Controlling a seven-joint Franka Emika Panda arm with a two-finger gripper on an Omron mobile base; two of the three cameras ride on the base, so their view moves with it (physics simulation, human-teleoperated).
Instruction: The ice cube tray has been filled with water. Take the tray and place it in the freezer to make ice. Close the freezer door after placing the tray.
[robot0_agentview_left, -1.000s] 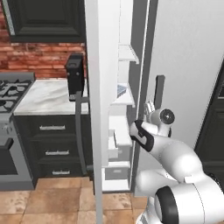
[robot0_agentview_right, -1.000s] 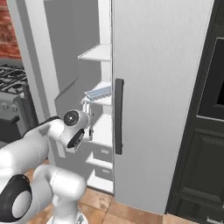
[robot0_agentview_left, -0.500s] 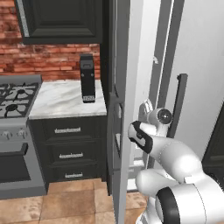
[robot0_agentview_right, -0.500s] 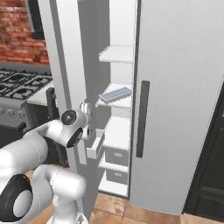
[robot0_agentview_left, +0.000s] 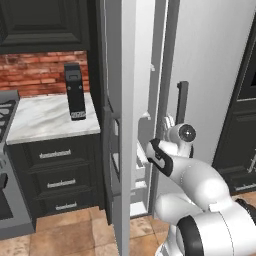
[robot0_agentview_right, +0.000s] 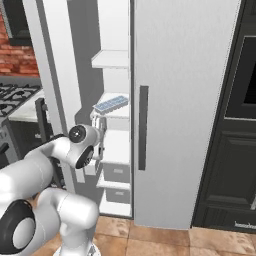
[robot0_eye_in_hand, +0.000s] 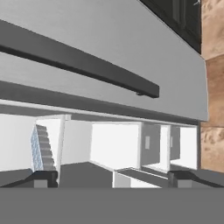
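Note:
The ice cube tray (robot0_agentview_right: 111, 104), white with pale blue cells of water, lies on a middle shelf inside the freezer (robot0_agentview_right: 115, 59). It appears rolled on its side at the left in the hand view (robot0_eye_in_hand: 41, 149). The freezer door (robot0_agentview_left: 122, 100) stands open, edge-on in the left base view and at the left in the right base view (robot0_agentview_right: 50, 65). My gripper (robot0_agentview_right: 101, 140) is open and empty at the freezer's opening, just below and in front of the tray's shelf, apart from the tray. I also see the gripper (robot0_agentview_left: 151, 148) beside the door's inner side; the fingertips (robot0_eye_in_hand: 43, 177) rise wide apart.
The plain fridge door (robot0_agentview_right: 185, 100) with its dark bar handle (robot0_agentview_right: 143, 127) is shut to the right. A dark oven wall (robot0_agentview_right: 235, 110) stands further right. On the left, a marble counter (robot0_agentview_left: 45, 120) carries a dark coffee machine above dark drawers (robot0_agentview_left: 55, 170).
Both base views have shifted as the base moved, so the fridge sits differently in the picture. The tray stays on its shelf and the gripper stays open at the opening.

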